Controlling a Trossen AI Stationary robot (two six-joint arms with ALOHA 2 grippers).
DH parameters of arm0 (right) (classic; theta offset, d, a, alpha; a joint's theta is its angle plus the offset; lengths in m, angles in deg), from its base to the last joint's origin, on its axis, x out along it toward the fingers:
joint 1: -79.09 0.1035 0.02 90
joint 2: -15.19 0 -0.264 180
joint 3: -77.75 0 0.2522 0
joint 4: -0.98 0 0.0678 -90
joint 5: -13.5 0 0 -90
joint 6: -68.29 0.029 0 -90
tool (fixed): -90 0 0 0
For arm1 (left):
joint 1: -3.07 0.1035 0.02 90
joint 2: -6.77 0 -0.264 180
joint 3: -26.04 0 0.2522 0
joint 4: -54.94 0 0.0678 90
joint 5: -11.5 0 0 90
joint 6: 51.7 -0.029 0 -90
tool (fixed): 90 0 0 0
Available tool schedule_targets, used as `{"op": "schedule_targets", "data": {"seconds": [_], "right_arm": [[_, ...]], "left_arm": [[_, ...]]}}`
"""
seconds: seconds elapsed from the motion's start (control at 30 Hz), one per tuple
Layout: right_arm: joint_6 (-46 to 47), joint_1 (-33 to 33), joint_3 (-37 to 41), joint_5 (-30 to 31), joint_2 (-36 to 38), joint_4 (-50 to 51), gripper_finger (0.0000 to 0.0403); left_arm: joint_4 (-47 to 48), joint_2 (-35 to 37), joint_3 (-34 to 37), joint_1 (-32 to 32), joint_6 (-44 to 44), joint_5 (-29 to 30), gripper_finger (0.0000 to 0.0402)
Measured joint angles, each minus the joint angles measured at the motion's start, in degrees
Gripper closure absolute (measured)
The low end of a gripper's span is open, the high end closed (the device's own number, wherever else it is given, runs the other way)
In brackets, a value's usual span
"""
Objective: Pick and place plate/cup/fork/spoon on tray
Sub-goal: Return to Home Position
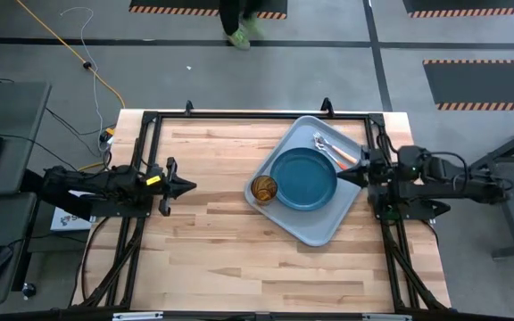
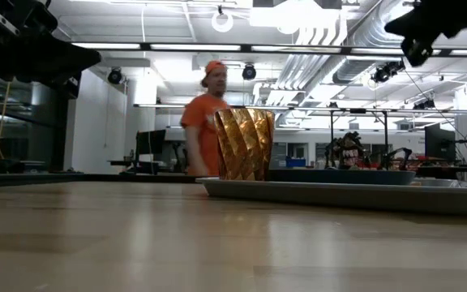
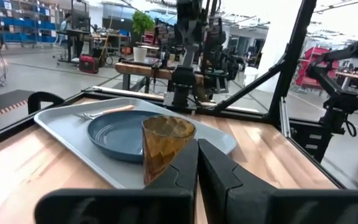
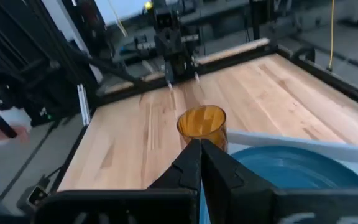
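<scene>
The grey-blue tray (image 1: 321, 225) lies on the table's right half. On it rest the teal plate (image 1: 302, 178), the amber cup (image 1: 264, 188) upright at the tray's left corner, and the fork and spoon (image 1: 335, 150) with orange handles beside the plate's far side. My left gripper (image 1: 188, 186) is shut and empty at the table's left, well left of the tray. My right gripper (image 1: 343, 175) is shut and empty, above the plate's right rim. The cup also shows in the left wrist view (image 3: 166, 144) and the right wrist view (image 4: 202, 126).
Black frame rails run along the table's left, right and far sides (image 1: 257, 116). Bare wood lies left of and in front of the tray (image 1: 221, 259). A person in an orange shirt (image 2: 205, 122) stands in the room beyond the table.
</scene>
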Motion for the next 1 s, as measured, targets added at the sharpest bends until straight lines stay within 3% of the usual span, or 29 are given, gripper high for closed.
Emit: {"op": "schedule_targets", "data": {"seconds": [0.2, 0.47, 0.83, 1.0], "right_arm": [[-1.1, 0.0, 11.3, 0.3, 10.2, -11.2, 0.0403], [-4.5, 0.4, 14.7, -0.8, 19.0, -12.2, 0.0403], [-6.1, 5.6, 25.2, 2.8, 18.6, -27.9, 0.0403], [-5.9, 8.9, 29.3, 7.7, 18.6, -31.6, 0.0403]], "left_arm": [[0.0, 0.0, 0.0, 0.0, 0.0, 0.0, 0.0401], [0.0, 0.0, 0.0, 0.0, 0.0, 0.0, 0.0401], [-0.1, -0.3, 0.0, 0.0, 0.0, -0.1, 0.0401], [-0.1, -0.3, 0.0, 0.0, 0.0, -0.1, 0.0401]]}}
